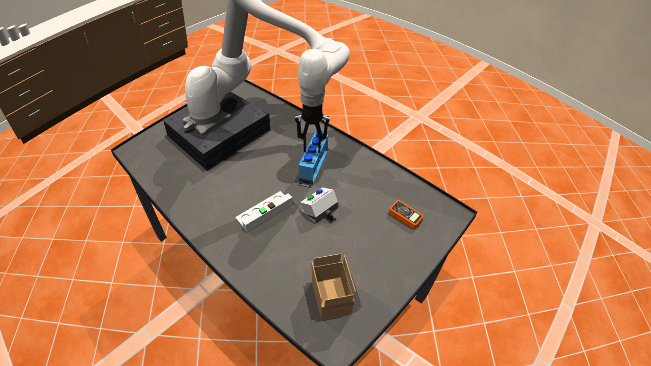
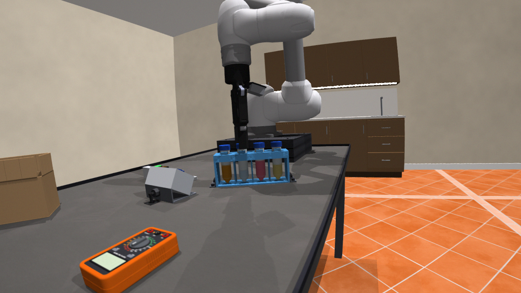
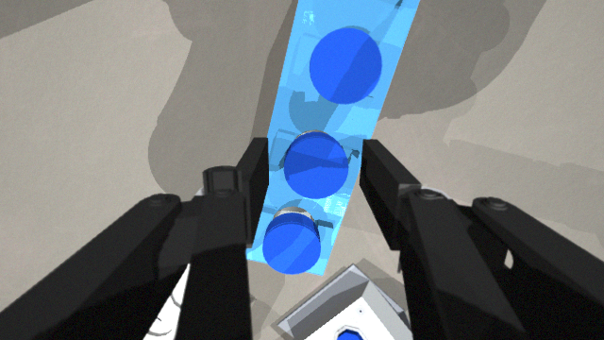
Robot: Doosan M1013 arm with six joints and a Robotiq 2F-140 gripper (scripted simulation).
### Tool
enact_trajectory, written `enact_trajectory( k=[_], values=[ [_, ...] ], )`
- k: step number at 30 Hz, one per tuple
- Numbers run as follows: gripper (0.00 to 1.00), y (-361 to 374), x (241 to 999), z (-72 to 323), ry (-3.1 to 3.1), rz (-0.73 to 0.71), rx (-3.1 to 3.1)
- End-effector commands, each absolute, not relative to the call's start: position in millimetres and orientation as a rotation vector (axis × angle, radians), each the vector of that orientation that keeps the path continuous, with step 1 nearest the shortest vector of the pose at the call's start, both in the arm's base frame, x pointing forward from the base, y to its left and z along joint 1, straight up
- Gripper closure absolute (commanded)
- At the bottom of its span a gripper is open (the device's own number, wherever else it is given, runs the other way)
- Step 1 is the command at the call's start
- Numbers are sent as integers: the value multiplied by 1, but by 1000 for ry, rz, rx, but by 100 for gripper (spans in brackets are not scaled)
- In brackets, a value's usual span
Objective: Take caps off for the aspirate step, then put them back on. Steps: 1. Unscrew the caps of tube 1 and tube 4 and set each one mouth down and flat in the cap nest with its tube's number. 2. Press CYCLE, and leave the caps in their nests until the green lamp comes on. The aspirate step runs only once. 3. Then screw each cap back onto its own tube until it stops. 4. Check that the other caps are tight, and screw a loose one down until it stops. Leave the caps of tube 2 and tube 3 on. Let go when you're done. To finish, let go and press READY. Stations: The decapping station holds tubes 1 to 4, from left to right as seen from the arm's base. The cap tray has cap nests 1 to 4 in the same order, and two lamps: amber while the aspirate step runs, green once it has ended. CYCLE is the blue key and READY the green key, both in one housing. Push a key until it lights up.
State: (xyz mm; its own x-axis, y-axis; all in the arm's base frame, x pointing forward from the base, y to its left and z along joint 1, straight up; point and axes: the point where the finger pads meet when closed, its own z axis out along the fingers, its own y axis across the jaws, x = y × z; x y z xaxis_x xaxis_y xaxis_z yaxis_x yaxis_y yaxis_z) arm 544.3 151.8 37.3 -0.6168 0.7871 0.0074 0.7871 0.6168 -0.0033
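A blue rack (image 1: 312, 161) holds four tubes, all with blue caps on; it also shows in the exterior view (image 2: 251, 167). My gripper (image 3: 314, 161) points straight down over the rack, with one finger on each side of the cap (image 3: 315, 164) of the second tube from the key-housing end, the one with grey liquid (image 2: 241, 169). The fingers are open, with a gap on both sides of that cap. The fingertips (image 2: 240, 143) reach about cap height. The white cap tray (image 1: 264, 211) has empty nests and a green lamp (image 1: 262, 209) showing. The key housing (image 1: 318, 203) carries the blue key (image 1: 320, 191) and the green key (image 1: 311, 197).
An orange multimeter (image 1: 406, 213) lies to the right of the keys. An open cardboard box (image 1: 332, 285) stands near the table's front edge. The arm's black base block (image 1: 217, 129) is at the back left, close behind the rack.
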Motion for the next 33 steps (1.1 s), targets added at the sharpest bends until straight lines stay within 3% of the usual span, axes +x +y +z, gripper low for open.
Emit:
enact_trajectory(
  k=[1,2,33],
  values=[
    [59,152,545,38,-2818,-2,-1372],
    [70,152,545,38,-2818,-2,-1372],
    [70,152,545,38,-2581,-1,-1778]
  ],
)
